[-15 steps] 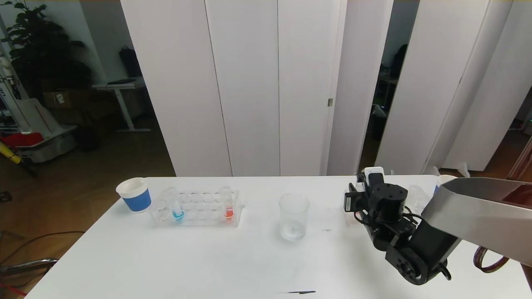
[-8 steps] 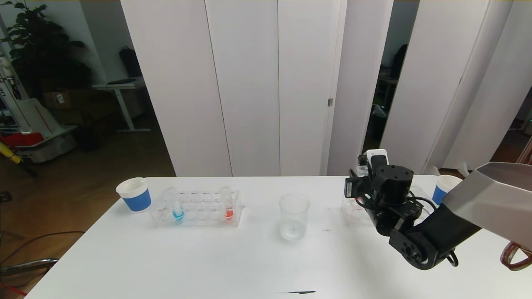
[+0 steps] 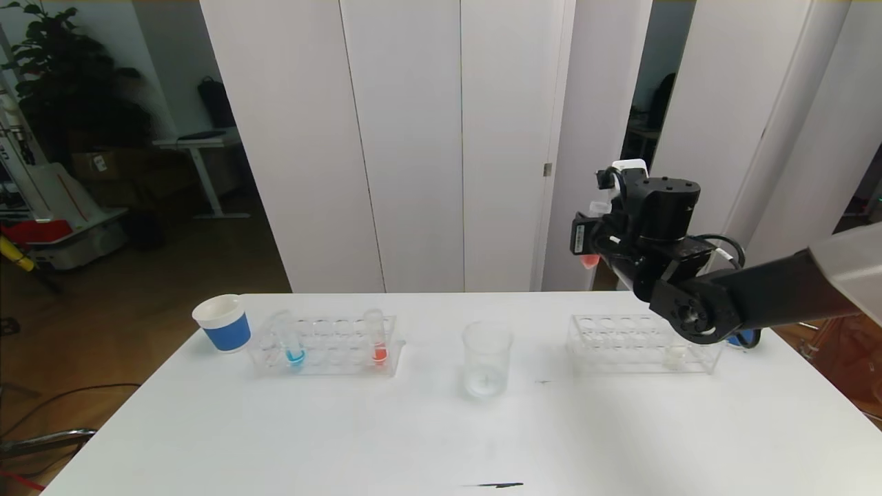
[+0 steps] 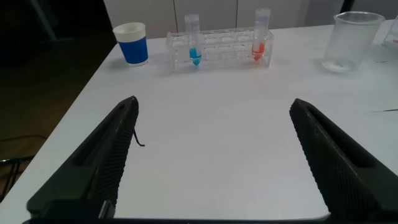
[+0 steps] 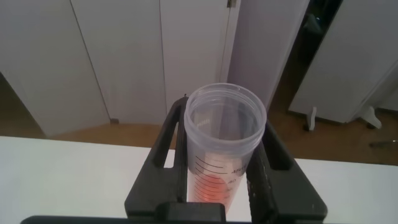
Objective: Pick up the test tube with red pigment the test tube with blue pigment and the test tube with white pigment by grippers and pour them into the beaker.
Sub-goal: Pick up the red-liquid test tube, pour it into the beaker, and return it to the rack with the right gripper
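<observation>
**Right arm lifts red tube clear of its rack**

The left gripper [image 4: 211, 155] hangs low over the near table with its jaws spread wide, holding nothing. The right gripper [image 3: 606, 227], down at the right rack [image 3: 644, 343] a second ago, is now raised well above it, clenched on a clear tube with red pigment [image 5: 219, 155]. On the white table [image 3: 344, 427], the beaker [image 3: 487, 358] stands mid-table. Left of it, the left rack [image 3: 324, 346] holds the test tube with blue pigment [image 3: 294, 348] and another red tube [image 3: 377, 344]; a blue-and-white paper cup [image 3: 223, 322] sits just beyond. White folding panels [image 3: 413, 138] stand behind the table.
</observation>
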`<act>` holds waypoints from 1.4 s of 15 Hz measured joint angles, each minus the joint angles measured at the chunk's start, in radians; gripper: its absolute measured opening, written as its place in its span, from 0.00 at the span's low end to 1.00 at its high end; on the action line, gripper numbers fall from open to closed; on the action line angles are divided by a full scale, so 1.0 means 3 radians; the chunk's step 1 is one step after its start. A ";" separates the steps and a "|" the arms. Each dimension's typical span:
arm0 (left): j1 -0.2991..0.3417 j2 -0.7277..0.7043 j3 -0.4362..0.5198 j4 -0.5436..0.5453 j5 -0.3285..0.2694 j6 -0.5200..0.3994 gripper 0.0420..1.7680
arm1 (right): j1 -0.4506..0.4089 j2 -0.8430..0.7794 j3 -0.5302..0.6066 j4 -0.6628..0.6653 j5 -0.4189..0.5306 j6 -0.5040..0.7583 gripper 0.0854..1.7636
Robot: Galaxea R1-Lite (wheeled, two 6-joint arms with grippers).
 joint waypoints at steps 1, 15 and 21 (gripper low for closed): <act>-0.0001 0.0000 0.0000 0.0001 -0.0001 -0.0001 0.98 | -0.0021 -0.0006 -0.0128 0.0070 0.0172 -0.0060 0.30; -0.0003 0.0000 0.0000 0.0001 -0.0001 -0.0001 0.98 | -0.0228 0.0194 -0.0538 0.0022 0.3022 -0.1375 0.30; -0.0001 0.0000 0.0000 0.0000 -0.0001 -0.0001 0.98 | -0.0158 0.0490 -0.0792 -0.0446 0.3900 -0.2008 0.30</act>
